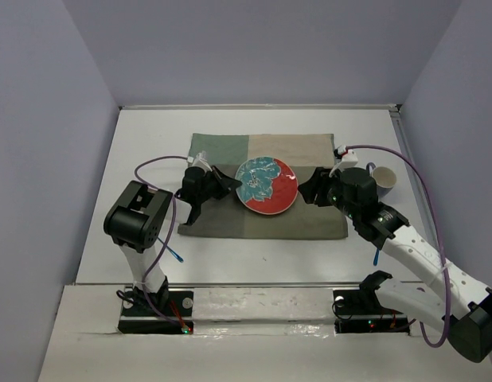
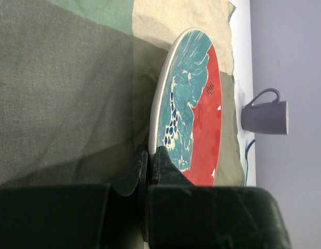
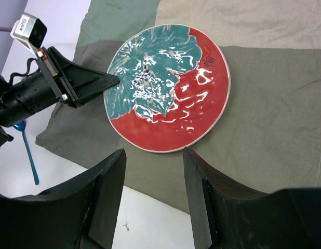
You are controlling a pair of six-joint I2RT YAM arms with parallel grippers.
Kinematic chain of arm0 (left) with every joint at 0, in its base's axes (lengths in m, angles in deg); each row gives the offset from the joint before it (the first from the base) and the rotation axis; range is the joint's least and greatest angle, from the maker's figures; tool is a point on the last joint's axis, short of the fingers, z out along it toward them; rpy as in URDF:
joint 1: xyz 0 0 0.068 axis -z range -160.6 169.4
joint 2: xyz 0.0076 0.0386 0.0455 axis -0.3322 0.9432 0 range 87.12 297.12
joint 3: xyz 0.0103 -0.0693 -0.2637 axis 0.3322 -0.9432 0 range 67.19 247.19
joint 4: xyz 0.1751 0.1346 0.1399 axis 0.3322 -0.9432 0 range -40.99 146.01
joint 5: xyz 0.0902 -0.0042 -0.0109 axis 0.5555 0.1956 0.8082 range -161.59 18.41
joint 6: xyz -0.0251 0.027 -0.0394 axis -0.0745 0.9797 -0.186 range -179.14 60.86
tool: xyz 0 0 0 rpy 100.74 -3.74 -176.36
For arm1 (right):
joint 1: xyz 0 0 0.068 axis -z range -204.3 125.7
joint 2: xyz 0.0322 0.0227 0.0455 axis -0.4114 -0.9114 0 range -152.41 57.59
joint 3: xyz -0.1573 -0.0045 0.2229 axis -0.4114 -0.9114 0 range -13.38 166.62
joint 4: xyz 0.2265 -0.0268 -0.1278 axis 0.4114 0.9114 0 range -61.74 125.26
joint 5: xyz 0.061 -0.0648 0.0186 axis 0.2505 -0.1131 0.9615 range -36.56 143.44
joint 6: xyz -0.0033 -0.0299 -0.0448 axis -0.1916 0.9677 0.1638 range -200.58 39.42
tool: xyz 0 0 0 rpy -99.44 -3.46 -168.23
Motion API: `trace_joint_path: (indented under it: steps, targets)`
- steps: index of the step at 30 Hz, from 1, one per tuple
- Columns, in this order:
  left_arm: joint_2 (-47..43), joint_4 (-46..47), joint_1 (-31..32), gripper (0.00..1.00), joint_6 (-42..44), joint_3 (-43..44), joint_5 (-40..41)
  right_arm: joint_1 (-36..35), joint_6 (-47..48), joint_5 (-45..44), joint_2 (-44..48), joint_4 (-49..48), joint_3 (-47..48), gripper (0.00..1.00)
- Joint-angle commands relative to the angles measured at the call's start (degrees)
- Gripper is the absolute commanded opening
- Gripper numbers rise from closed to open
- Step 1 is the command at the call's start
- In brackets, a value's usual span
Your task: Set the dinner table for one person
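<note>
One counter (image 1: 150, 151) carries a single item of most kinds: one four-patch cloth placemat (image 1: 222, 223) in olive, green and beige, one round plate (image 1: 267, 185) glazed red with a teal flower, and one lavender-grey mug (image 1: 384, 179) with a single handle. There are two slim blue utensils. The left utensil (image 1: 176, 255) shows a spoon-like bowl; the kind of the right utensil (image 1: 376, 256) cannot be told. There are two arms, the left arm (image 1: 138, 219) and the right arm (image 1: 413, 255), and two claws, the left claw (image 2: 150, 155) and the right claw (image 3: 154, 155), each with two fingers.
</note>
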Motion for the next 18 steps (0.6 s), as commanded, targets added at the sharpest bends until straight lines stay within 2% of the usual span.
trace_joint_path:
  steps: [1, 4, 5, 7, 8, 9, 10, 11, 12, 18]
  targets:
    - [-0.79, 10.77, 0.17, 0.0, -1.38, 3.69, 0.27, 0.32, 1.26, -0.32, 0.7, -2.14, 0.0, 0.54]
    - [-0.34, 10.86, 0.17, 0.0, -1.73, 3.08, 1.5, 0.32, 1.52, -1.2, 0.96, -1.88, -0.53, 0.54]
    - [-0.52, 10.42, 0.17, 0.03, -1.73, 2.73, 1.94, 0.32, 1.52, -1.2, 1.14, -1.79, -0.44, 0.54]
    - [-0.69, 9.89, 0.17, 0.15, -1.3, 2.55, 2.65, 0.32, 1.78, -1.38, 1.23, -1.36, -0.27, 0.54]
    - [-0.87, 9.72, 0.25, 0.34, -1.3, 2.37, 2.74, 0.32, 1.78, -1.47, 1.23, -1.18, 0.0, 0.54]
    - [-0.96, 9.28, 0.17, 0.44, -1.29, 2.37, 2.82, 0.32, 1.87, -1.64, 1.23, -1.0, 0.09, 0.54]
    - [-1.65, 8.84, 0.25, 0.63, -1.29, 2.2, 3.09, 0.84, 1.96, -2.08, 1.23, -0.74, 0.35, 0.54]
    - [-2.27, 8.14, 0.26, 0.96, -1.29, 1.93, 3.52, 0.85, 2.05, -2.43, 1.23, -0.65, 0.52, 0.54]
    - [-2.97, 6.57, 0.26, 0.99, -1.29, 1.67, 5.44, 0.85, 2.22, -2.87, 1.05, -0.48, 0.61, 0.54]
    - [-13.95, 1.9, 0.34, 0.99, 0.02, -0.53, 9.23, 3.74, 0.82, -11.75, 0.61, 1.19, 0.09, 0.54]
